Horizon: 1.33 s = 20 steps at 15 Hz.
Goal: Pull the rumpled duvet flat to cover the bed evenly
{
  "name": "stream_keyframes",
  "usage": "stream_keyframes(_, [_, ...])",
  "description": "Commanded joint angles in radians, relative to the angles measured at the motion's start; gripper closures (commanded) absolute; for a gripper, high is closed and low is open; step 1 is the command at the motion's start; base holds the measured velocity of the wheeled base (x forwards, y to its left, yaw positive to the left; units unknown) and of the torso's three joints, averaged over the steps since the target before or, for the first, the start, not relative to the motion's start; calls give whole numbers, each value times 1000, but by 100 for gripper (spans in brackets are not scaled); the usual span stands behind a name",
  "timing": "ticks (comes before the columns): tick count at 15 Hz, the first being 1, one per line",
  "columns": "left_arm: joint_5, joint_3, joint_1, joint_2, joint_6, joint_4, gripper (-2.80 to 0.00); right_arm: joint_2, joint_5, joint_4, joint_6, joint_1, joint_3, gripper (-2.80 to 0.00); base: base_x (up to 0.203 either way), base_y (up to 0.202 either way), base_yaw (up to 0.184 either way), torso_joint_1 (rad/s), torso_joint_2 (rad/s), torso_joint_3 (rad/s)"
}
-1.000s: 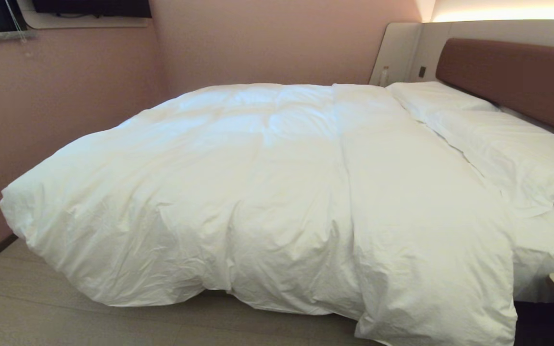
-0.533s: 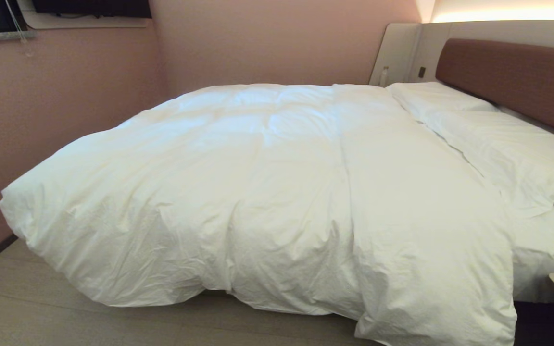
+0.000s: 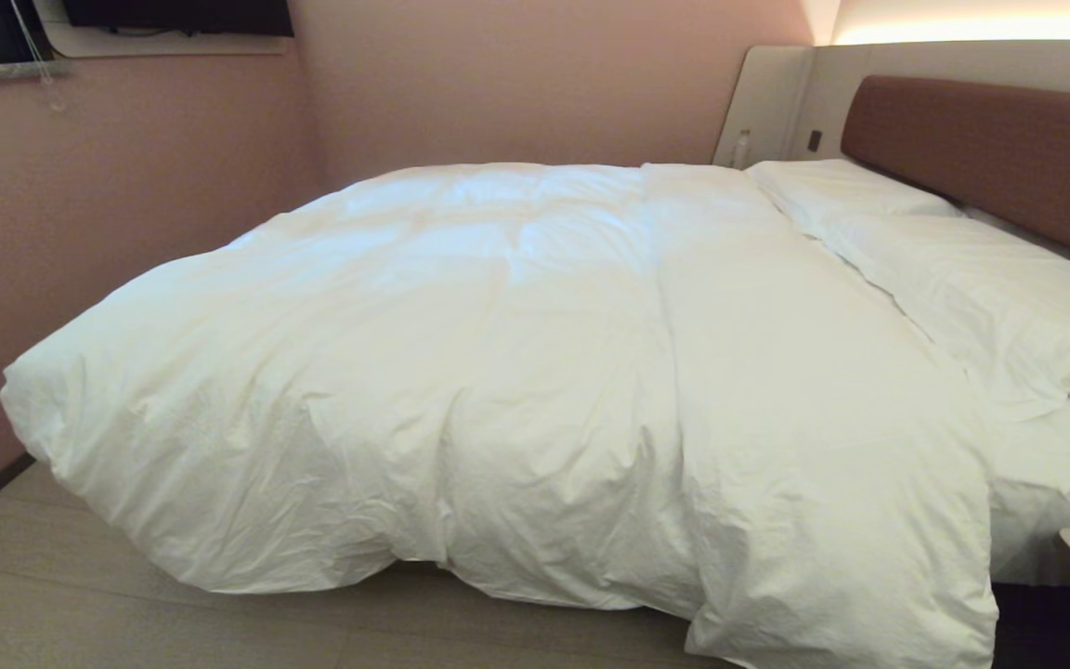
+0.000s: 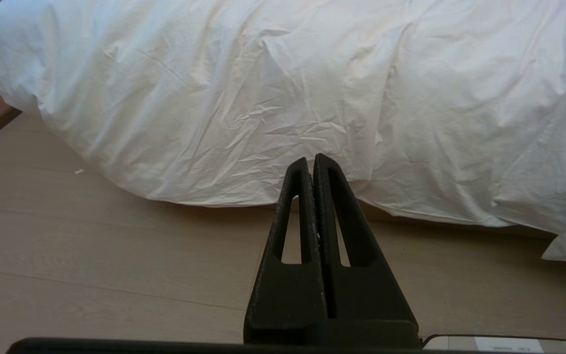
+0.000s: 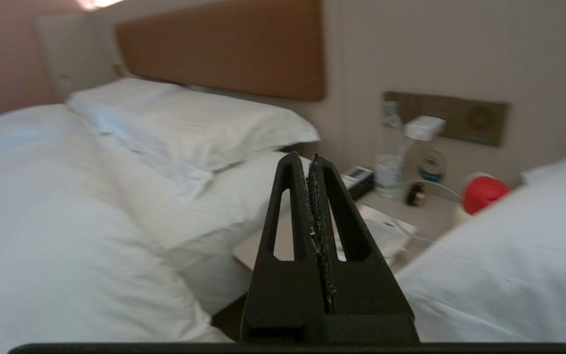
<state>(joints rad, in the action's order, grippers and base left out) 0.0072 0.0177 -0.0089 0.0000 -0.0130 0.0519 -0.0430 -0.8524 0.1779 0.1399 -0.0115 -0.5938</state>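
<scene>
Pinching the duvet (image 3: 516, 390) hem low would work best; both claws, left claw (image 4: 311, 164) and right claw (image 5: 307, 164), are pressed together, empty.

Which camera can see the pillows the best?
The head view: both pillows lie along the headboard, whole apart from the near one's picture-edge end. The right wrist view shows them too, but blurred behind the shut right gripper. The left wrist view shows none.

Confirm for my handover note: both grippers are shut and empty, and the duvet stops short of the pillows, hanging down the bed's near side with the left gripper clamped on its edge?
Not clamped. The left wrist view shows the left gripper shut, empty, clear of the duvet. Rest stands.
</scene>
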Motion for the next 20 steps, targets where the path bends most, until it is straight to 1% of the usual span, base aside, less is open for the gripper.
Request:
stream_keyframes(1, [0, 1, 0, 0, -1, 0, 0, 43, 195, -20, -42, 1, 18, 0, 0, 0, 0, 0, 0, 0])
stream_keyframes(2, [0, -1, 0, 0, -1, 0, 0, 43, 305, -23, -54, 1, 23, 0, 0, 0, 0, 0, 0, 0])
stream_keyframes(3, [0, 0, 0, 0, -1, 0, 0, 43, 457, -23, -65, 1, 34, 0, 0, 0, 0, 0, 0, 0])
stream_keyframes(4, [0, 1, 1, 0, -1, 0, 0, 43, 575, -23, -70, 1, 60, 0, 0, 0, 0, 0, 0, 0])
stream_keyframes(5, [0, 1, 0, 0, -2, 0, 0, 43, 642, -26, -73, 1, 113, 0, 0, 0, 0, 0, 0, 0])
stream_keyframes(6, [0, 0, 0, 0, -1, 0, 0, 43, 680, -29, -73, 1, 161, 0, 0, 0, 0, 0, 0, 0])
stream_keyframes(9, [0, 0, 0, 0, -1, 0, 0, 43, 713, -60, -72, 1, 302, 0, 0, 0, 0, 0, 0, 0])
stream_keyframes(13, [0, -1, 0, 0, -1, 0, 0, 43, 736, -193, -48, 1, 487, 0, 0, 0, 0, 0, 0, 0])
stream_keyframes(15, [0, 0, 1, 0, -1, 0, 0, 43, 776, -208, -45, 1, 534, 0, 0, 0, 0, 0, 0, 0])
stream_keyframes(17, [0, 1, 0, 0, -1, 0, 0, 43, 789, -210, -43, 1, 559, 0, 0, 0, 0, 0, 0, 0])
stream_keyframes(19, [0, -1, 0, 0, -1, 0, 0, 43, 810, -210, -45, 1, 567, 0, 0, 0, 0, 0, 0, 0])
stream_keyframes(20, [0, -1, 0, 0, -1, 0, 0, 43, 837, -207, -47, 1, 573, 0, 0, 0, 0, 0, 0, 0])
